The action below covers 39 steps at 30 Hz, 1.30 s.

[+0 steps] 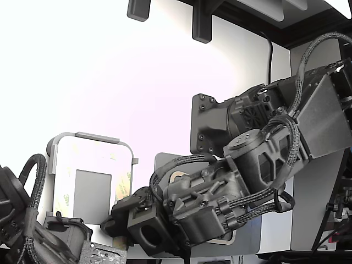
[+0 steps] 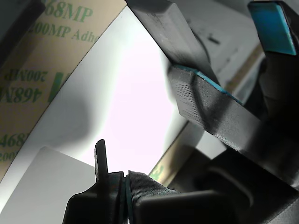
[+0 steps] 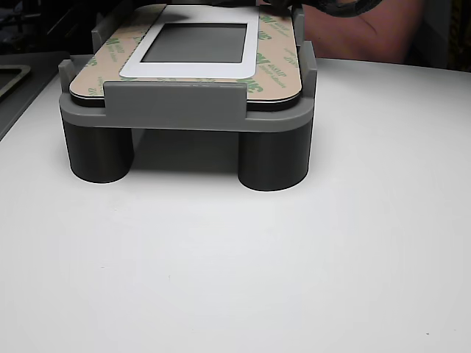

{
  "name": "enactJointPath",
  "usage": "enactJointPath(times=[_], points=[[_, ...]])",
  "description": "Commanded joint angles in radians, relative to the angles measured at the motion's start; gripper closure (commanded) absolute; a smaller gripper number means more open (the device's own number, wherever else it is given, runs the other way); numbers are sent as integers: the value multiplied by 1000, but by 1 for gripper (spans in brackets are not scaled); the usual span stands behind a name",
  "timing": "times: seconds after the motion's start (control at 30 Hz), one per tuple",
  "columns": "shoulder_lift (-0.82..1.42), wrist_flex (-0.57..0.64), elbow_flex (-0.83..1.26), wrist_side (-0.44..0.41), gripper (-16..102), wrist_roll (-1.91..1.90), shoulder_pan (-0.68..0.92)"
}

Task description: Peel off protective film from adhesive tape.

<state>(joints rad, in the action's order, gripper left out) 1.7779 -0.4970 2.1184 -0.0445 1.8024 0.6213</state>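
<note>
Nearest the wrist camera, two dark fingers (image 2: 205,109) with blue pads frame the shot: one crosses the middle as a long bar with a blue edge, the other stands at the far corner, so the pincer (image 2: 233,70) is spread wide with a clear gap and nothing held between the pads; a second pair of dark tips (image 2: 117,196) meets at the lower edge of that view, pressed together, and whether they pinch anything cannot be told; behind them lies a white panel (image 2: 135,93) edged by the protective film (image 2: 28,88), pale tan with green printing; a narrower run of the same film (image 2: 168,161) shows past the far side of the panel.

In the other view a white bench (image 3: 235,272) carries a grey stand (image 3: 176,110) on round legs; the panel rests flat in it, with a dark window at its middle, and film borders the white frame on both long sides and at the corners.

In the exterior view the black arm (image 1: 253,159) reaches down from the exterior view's right, its wrist low beside the stand; a second dark arm (image 1: 22,220) sits at the lower left.
</note>
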Motion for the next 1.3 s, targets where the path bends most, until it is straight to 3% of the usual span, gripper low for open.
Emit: enactJointPath(times=[0.0,1.27], points=[[15,21,-12,3,96,6,-6],[-43,48,-46,8,96,17,18]])
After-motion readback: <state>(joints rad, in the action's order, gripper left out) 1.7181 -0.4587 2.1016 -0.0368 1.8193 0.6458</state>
